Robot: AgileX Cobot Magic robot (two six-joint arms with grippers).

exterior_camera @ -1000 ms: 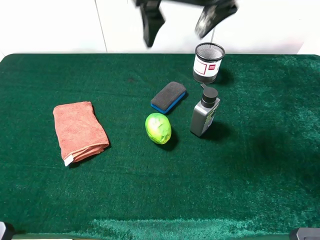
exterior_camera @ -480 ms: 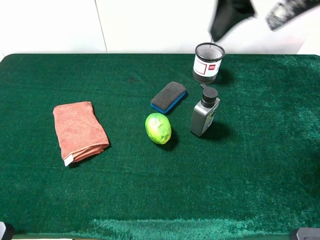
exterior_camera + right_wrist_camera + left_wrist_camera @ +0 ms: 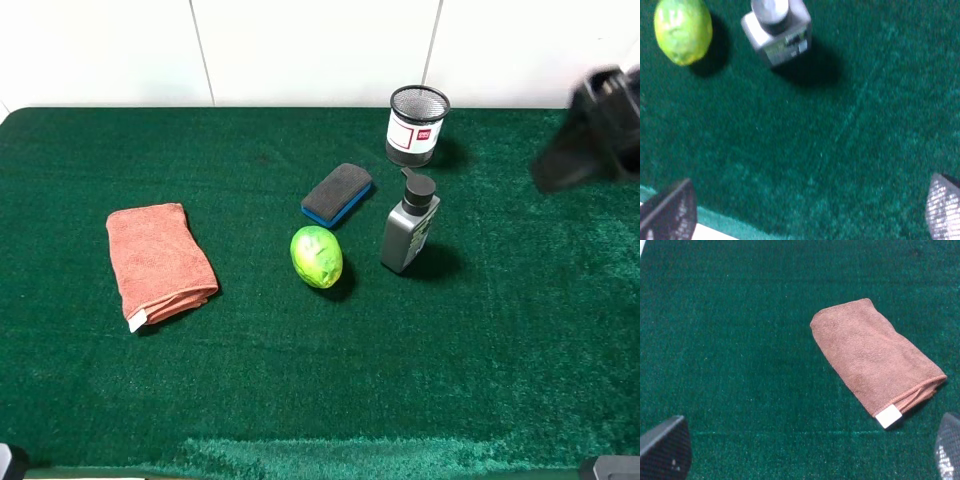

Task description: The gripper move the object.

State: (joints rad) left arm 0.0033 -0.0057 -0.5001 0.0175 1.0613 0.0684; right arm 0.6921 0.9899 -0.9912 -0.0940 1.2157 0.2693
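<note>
Green felt surface (image 3: pixel 120 400), seen from the high camera. Lime-green object (image 3: pixel 316 257) near the middle, mottled, resting on the felt, touched by nothing. Just behind it, black eraser with a blue base (image 3: pixel 338 194). Just to its right, grey pump bottle (image 3: pixel 409 234) with a black pump head and a label of dark and green print, too small to read. Farther back, black mesh cup (image 3: pixel 417 125) wrapped in a white band with a small red tag; writing not legible. Folded pink towel (image 3: pixel 157 262) well apart on the left, white label at one corner, blank as far as can be told.

Right gripper (image 3: pixel 592 130) blurred at the right edge, above the felt, well apart from the object; jaws spread wide in its wrist view, nothing between. Left gripper (image 3: pixel 800 450) out of the high camera's view, jaws likewise wide apart and empty.
</note>
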